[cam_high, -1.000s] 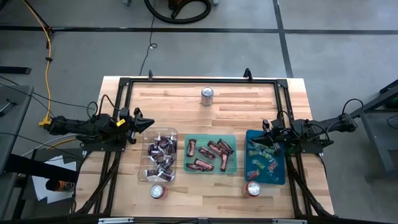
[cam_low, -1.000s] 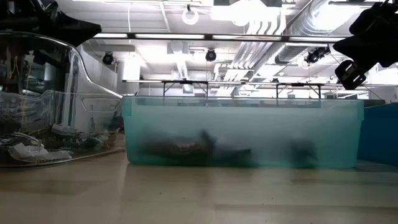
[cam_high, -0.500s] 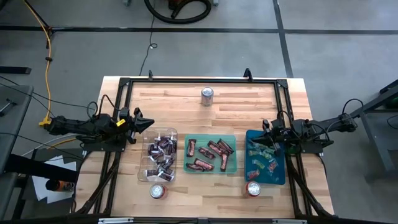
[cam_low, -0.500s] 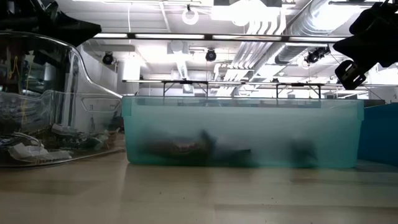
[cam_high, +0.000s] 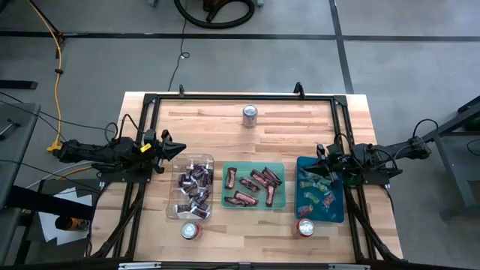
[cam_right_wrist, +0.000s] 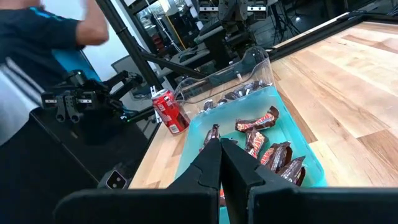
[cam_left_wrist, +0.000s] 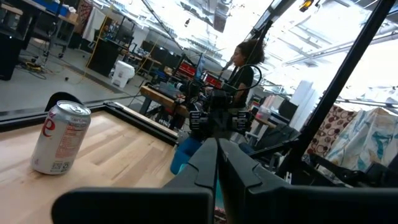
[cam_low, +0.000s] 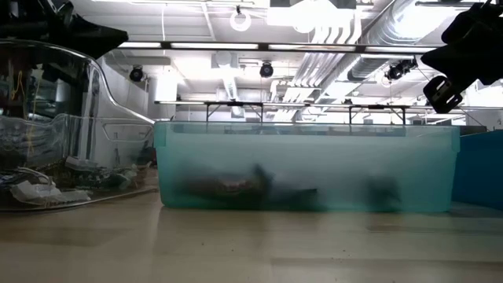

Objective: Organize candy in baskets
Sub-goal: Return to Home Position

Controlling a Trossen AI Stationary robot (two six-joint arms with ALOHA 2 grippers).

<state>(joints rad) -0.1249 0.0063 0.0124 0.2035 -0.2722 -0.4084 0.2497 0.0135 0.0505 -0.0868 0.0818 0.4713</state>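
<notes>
Three baskets stand in a row on the wooden table. The clear basket holds dark and silver candy. The green basket holds maroon-brown candy. The teal-blue basket holds light green and pink candy. My left gripper hovers shut at the table's left, just beyond the clear basket's far left corner. My right gripper hovers shut over the teal-blue basket's far end. Neither holds anything; their shut fingers show in the wrist views.
A silver can stands near the far edge. One red can stands near the clear basket, another near the teal-blue one. A black metal frame runs around the table. A person is beyond the table.
</notes>
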